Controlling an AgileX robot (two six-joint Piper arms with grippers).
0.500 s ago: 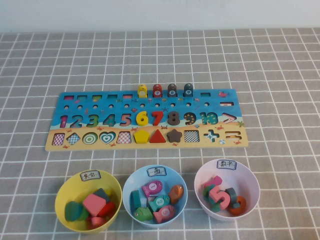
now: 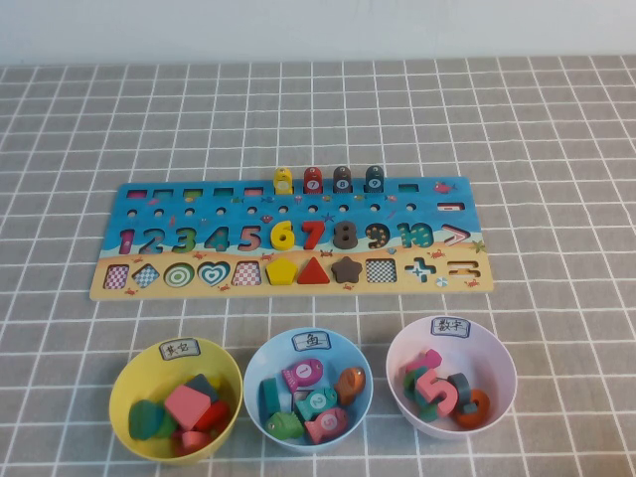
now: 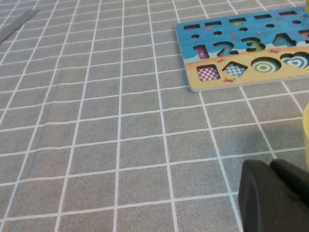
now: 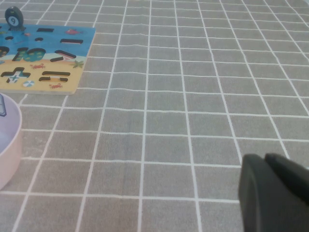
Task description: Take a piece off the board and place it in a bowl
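The yellow pentagon piece (image 2: 281, 269) lies in its cut-out in the sandy lower strip of the board (image 2: 248, 289), left of the red triangle (image 2: 313, 270). The yellow bowl (image 2: 124, 373), with a white label on its rim, stands in front of the board's left end and holds several shape blocks. Neither arm shows in the high view. In the left wrist view my left gripper (image 3: 270, 166) is shut and empty over bare cloth, near the board's left end (image 3: 241, 79) and the bowl's edge (image 3: 306, 125). My right gripper (image 4: 264, 159) is shut and empty, right of the board (image 4: 43, 82).
A light blue bowl (image 2: 260, 358) with fish pieces and a pink bowl (image 2: 497, 348) with number pieces stand right of the yellow bowl. The pink bowl's rim shows in the right wrist view (image 4: 9, 140). Number pieces and four pegs (image 2: 328, 180) remain on the board. Grey checked cloth covers the table.
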